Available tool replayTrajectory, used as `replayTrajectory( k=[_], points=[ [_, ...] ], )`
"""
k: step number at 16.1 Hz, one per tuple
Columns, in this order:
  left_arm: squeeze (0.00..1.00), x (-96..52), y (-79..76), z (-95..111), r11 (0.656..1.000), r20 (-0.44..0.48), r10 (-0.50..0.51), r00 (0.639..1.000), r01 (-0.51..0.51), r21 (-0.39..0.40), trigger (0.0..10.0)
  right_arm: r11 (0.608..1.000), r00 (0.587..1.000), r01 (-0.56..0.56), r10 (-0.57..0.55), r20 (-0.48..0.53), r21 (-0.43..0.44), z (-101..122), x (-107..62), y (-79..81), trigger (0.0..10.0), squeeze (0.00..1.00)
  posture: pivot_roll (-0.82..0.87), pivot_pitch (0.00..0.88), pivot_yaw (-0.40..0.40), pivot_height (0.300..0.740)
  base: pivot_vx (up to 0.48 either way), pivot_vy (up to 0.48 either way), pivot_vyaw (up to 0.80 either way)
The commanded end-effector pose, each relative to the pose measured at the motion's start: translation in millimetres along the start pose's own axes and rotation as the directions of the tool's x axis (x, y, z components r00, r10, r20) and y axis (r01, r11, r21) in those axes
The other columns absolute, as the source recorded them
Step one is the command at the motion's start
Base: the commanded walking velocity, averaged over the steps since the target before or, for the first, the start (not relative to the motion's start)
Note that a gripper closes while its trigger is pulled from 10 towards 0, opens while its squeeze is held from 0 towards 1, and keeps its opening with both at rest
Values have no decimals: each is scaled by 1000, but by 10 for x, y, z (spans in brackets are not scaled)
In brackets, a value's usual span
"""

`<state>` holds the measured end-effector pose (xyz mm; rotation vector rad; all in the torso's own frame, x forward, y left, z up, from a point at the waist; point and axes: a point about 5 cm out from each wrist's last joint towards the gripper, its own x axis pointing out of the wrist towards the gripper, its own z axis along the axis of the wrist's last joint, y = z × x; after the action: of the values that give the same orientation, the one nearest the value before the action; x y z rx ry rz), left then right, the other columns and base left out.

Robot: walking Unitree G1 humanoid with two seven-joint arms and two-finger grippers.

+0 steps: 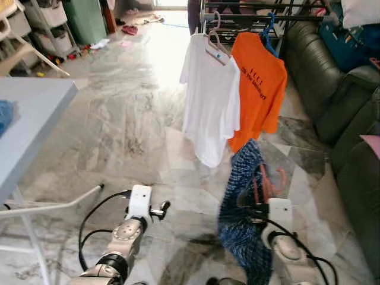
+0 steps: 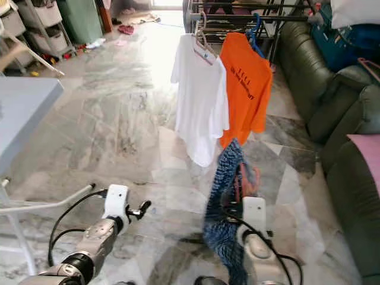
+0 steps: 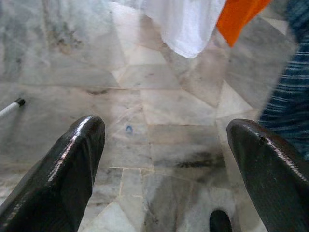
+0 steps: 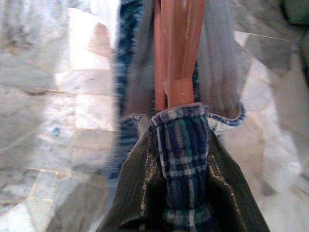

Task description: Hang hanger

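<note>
Left eye view: right gripper (image 1: 259,209) clamps a reddish hanger (image 1: 268,180) carrying a blue plaid garment (image 1: 240,208), low before the rack (image 1: 261,18); hook blurred. Open floor (image 1: 124,119) left.
Left wrist view: left gripper (image 3: 164,164) fingers apart, empty.
Right wrist view: fingers pinch plaid cloth, hanger above.

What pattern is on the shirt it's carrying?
Blue plaid shirt, clearest in the right wrist view, held by the right gripper.
</note>
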<state>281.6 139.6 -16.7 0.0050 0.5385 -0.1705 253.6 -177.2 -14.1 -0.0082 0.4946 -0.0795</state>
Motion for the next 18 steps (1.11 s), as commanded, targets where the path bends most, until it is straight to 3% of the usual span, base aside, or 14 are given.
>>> replayTrajectory(
  k=[1, 11, 18],
  points=[
    [0, -1, -33, -25, 1000, -8, 6, 1000, -7, -9, 10000, 1000, 1000, -16, 16, 7, -4, -8, -13, 17, 10000, 0, -221, 107, 12, 740, 0, -277, 0],
    [0, -11, -31, -44, 1000, -11, 2, 1000, -1, 20, 10000, 1000, 1000, -21, 21, 1, 13, -54, -31, 68, 10000, 0, -217, 121, 27, 740, 0, -280, 498],
    [0, 2, -28, -3, 1000, -4, -1, 1000, 1, 30, 10000, 1000, 999, 21, -22, 24, 22, -6, -28, -8, 10000, 0, -223, 115, 39, 740, 0, -198, 343]
  ],
)
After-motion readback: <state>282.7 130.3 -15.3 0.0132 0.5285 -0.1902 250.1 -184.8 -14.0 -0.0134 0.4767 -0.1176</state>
